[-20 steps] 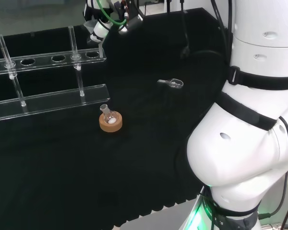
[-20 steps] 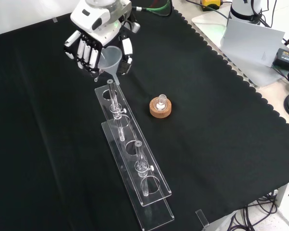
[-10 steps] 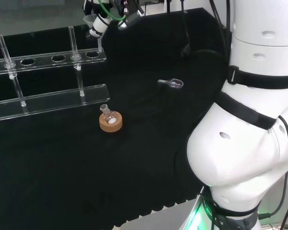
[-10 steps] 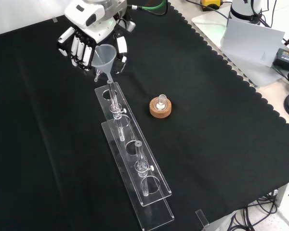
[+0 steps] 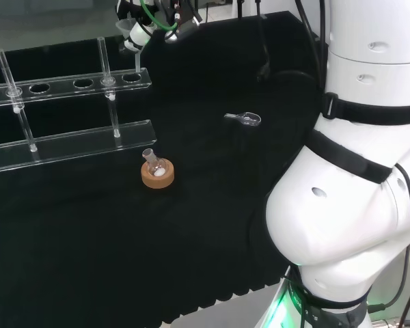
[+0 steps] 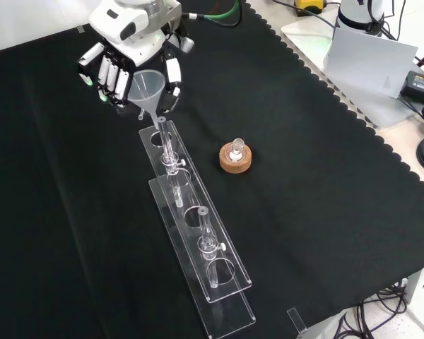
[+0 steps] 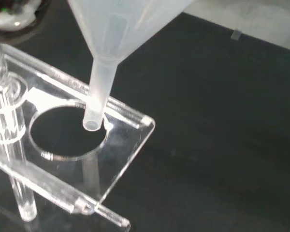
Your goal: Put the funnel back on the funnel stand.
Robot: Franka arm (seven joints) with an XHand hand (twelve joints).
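While the funnel [image 6: 146, 86] hangs over the end hole of the funnel stand [image 6: 196, 237], the main risk is the stem tip catching the acrylic rim instead of dropping through: in the wrist view the stem end [image 7: 93, 123] sits right at the hole's edge [image 7: 67, 129], not centred, so a straight descent could land it on the top plate and tip the funnel or shove the stand. Second risk: letting go early, since the cone isn't seated and would fall sideways onto the black cloth [image 6: 318, 176]. The hand [image 6: 120, 53] has its fingers curled round the cone, thumb on the other side, pinching the funnel. Funnel itself is translucent white plastic, wide cone, short straight stem, held roughly upright, stem down, at the stand's far end in the front view.
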